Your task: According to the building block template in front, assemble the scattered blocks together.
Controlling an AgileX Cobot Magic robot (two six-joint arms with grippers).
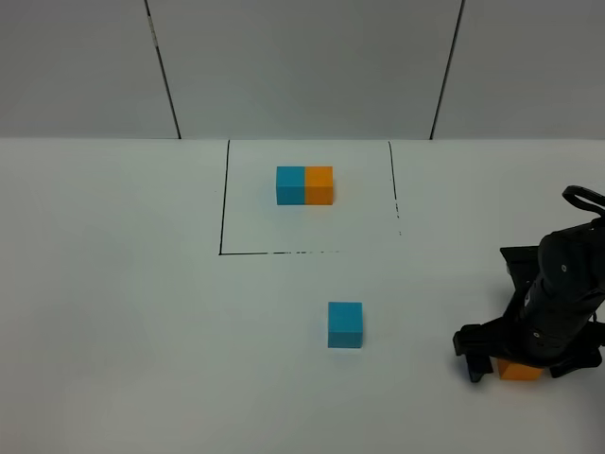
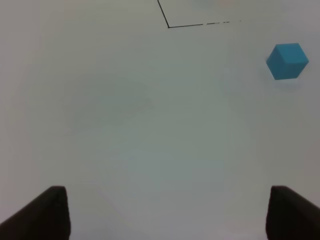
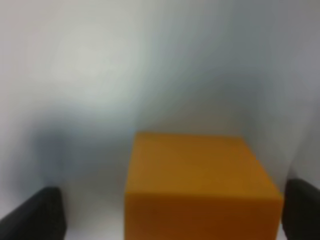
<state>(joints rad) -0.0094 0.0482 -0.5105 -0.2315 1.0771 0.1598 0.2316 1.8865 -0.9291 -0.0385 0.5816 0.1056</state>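
Right pincer point(image 3: 172, 212) astride the orange cube point(image 1: 520, 370), grip not yet made.

On the left, the left pincer point(image 2: 167, 212) hangs over bare table point(image 1: 142, 312), its jaws wide apart with nothing between them. The template point(image 1: 304, 185) sits inside the black outline point(image 1: 222, 199) at the back, its long axis running left to right with blue on the left. The loose blue cube point(image 1: 345, 324) stands nearer, mid-table, square to that outline. At the far right, the right pincer's jaws flank the orange cube, open, with a visible gap on one side, so it holds nothing. To grip well it should probably centre first, so both pads meet opposite flat faces and the cube does not twist. A cube has no long axis of its own, but the joined pair should lie left to right, with orange to the right of blue.
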